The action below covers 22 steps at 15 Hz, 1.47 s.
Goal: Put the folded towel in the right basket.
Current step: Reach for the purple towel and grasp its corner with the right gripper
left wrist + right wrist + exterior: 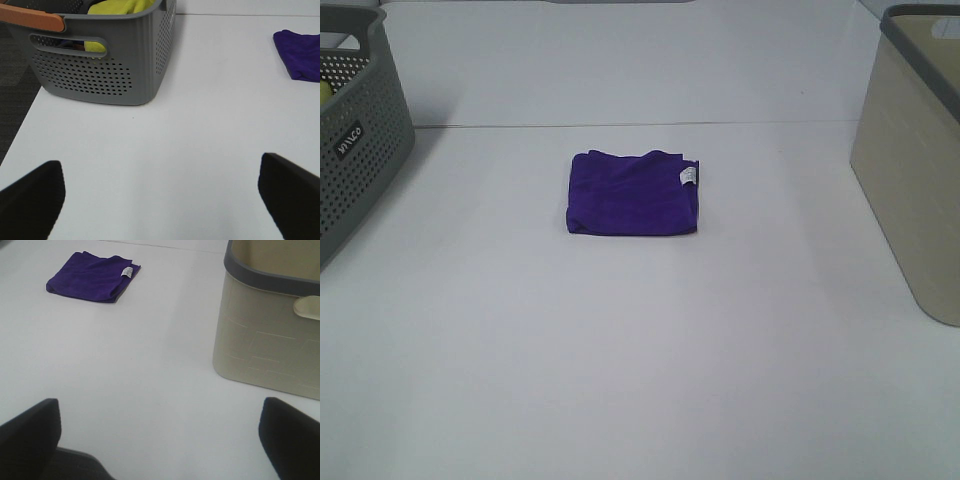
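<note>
Right basket (270, 340) handle (306, 307), right wrist only

White table (640, 380) with folded purple towel (633, 193), grey basket (360, 170), beige basket (905, 200)

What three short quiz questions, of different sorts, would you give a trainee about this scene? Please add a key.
1. True or false: the purple towel already lies inside the beige right basket.
2. Choose one: what shows inside the grey left basket? A) a yellow cloth; B) a red cup; C) a second purple towel.
3. Fill the gap: the left claw and the right claw are both ___ and hold nothing.

Key: 1 false, because the towel lies on the table between the baskets; 2 A; 3 open.
</note>
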Each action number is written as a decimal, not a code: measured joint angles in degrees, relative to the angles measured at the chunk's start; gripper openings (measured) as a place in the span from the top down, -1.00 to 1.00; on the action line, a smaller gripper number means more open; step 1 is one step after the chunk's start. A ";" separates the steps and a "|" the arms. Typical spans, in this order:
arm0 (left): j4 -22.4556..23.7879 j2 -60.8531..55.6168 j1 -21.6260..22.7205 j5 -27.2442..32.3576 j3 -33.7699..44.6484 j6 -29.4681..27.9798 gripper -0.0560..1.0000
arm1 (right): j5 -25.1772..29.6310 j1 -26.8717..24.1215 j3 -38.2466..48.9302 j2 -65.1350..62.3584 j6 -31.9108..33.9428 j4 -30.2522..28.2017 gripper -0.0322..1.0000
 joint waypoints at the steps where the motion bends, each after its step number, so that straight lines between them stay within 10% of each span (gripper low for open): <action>1: 0.00 0.00 0.00 0.00 0.00 0.00 -0.98 | 0.00 0.00 0.00 0.00 0.29 -0.11 -0.96; 22: 0.00 0.00 0.00 0.00 0.00 0.00 -0.98 | 0.00 -4.30 0.00 0.00 0.69 -0.46 -0.96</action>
